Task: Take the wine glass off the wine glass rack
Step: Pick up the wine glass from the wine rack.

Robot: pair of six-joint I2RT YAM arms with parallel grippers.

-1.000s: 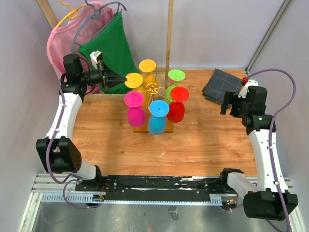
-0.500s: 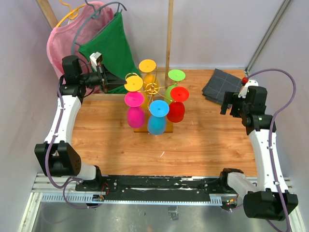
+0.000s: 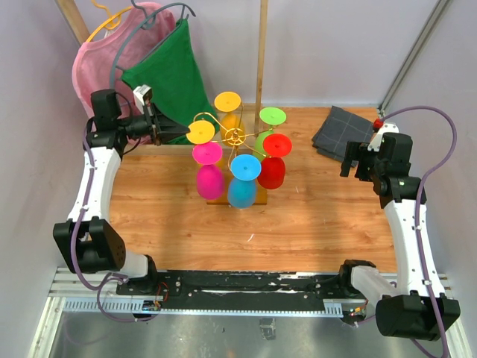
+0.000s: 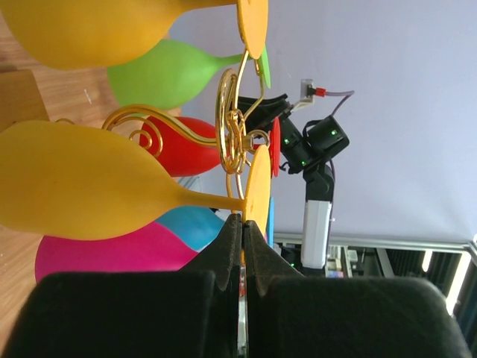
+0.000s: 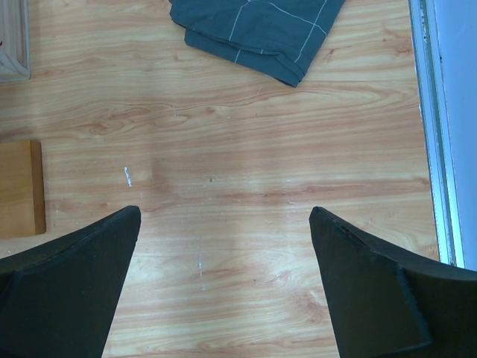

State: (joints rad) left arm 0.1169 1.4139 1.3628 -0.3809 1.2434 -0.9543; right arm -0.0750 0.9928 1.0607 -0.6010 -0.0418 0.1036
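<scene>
Pinching the foot rim of the yellow glass (image 4: pixel 82 186), the left gripper (image 4: pixel 243 224) is clamped tight on it at the rack's (image 3: pixel 235 136) left side. The glass hangs upside down, its stem just beside a gold scroll arm; whether it clears the rack I cannot tell. The right gripper (image 5: pixel 223 216) hangs wide open, holding nothing, over the table (image 5: pixel 261 149) near a grey cloth (image 5: pixel 261 30).

Wood-grain tabletop (image 3: pixel 313 224) is sitting between pale lilac walls (image 3: pixel 335 45), light falling evenly. Back left, a pink garment (image 3: pixel 89 71) and a green garment (image 3: pixel 168 78) are hanging off a wooden frame (image 3: pixel 72 19). Folded grey checked cloth (image 3: pixel 339 128) is lying far right. Aluminium rail (image 3: pixel 89 304) is running along the near edge.
</scene>
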